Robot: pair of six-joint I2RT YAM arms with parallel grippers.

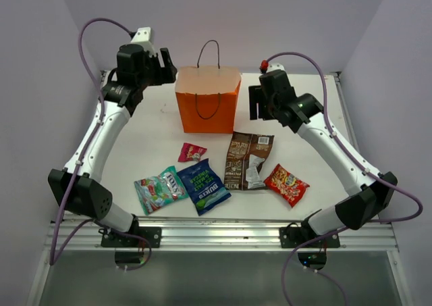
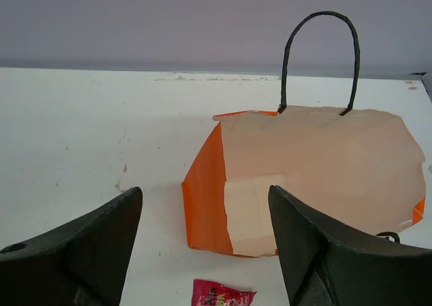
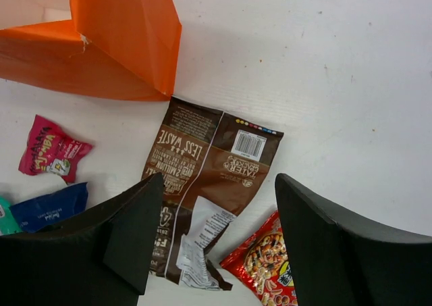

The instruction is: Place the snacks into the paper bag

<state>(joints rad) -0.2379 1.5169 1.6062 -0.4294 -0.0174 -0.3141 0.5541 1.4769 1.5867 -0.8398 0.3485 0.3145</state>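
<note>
Snacks lie flat in a loose row on the white table (image 1: 148,134), all 5 in front of the paper bag (image 1: 207,107) and none inside it. From the left of the top view come the teal-green packet (image 1: 159,190), the blue packet (image 1: 204,186) touching its edge, the small pink-red packet (image 1: 191,152) closer to the bag, the large dark brown packet (image 1: 247,160) and the red-orange packet (image 1: 286,184). In the right wrist view the dark brown packet's upper corner sits just beside the bag's base, and its lower edge lies close to the red-orange packet.

The bag stands upright at the far middle of the table with its mouth open upward. 1 black handle (image 1: 209,53) rises above the rim and the other hangs down the front face.

The left gripper (image 1: 162,68) hovers at the bag's left upper edge, jaws spread wide and empty. The right gripper (image 1: 258,105) hangs just right of the bag, above the dark brown packet, also wide apart with nothing between its fingers. Purple cables (image 1: 88,39) loop along both arms.
</note>
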